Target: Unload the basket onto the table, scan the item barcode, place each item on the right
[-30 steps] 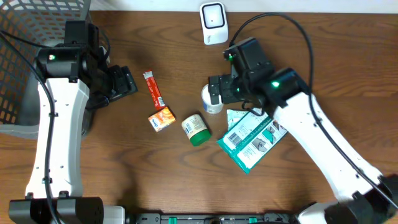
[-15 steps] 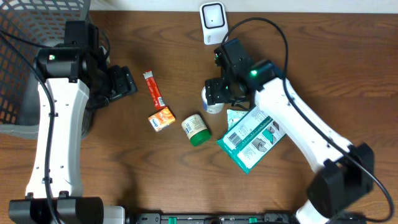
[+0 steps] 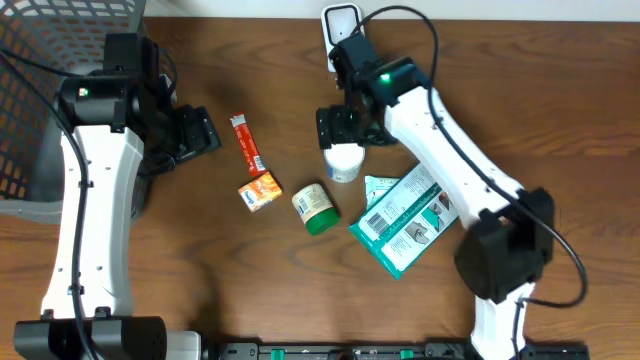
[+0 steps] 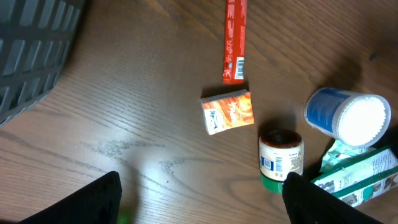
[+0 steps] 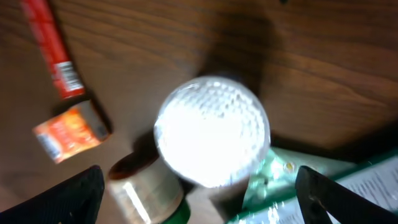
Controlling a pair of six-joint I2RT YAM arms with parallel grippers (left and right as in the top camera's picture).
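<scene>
Items, one each: stick (image 3: 248,145), box (image 3: 260,190), jar (image 3: 316,207), tub (image 3: 343,162), pouch (image 3: 405,222); left end effector (image 4: 202,182) and right end effector (image 5: 199,173) spread wide, empty.

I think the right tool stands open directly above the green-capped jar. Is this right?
Not the jar. The right tool stands open directly above the white-lidded tub, and the jar lies beside that tub. The right wrist view shows this.
</scene>
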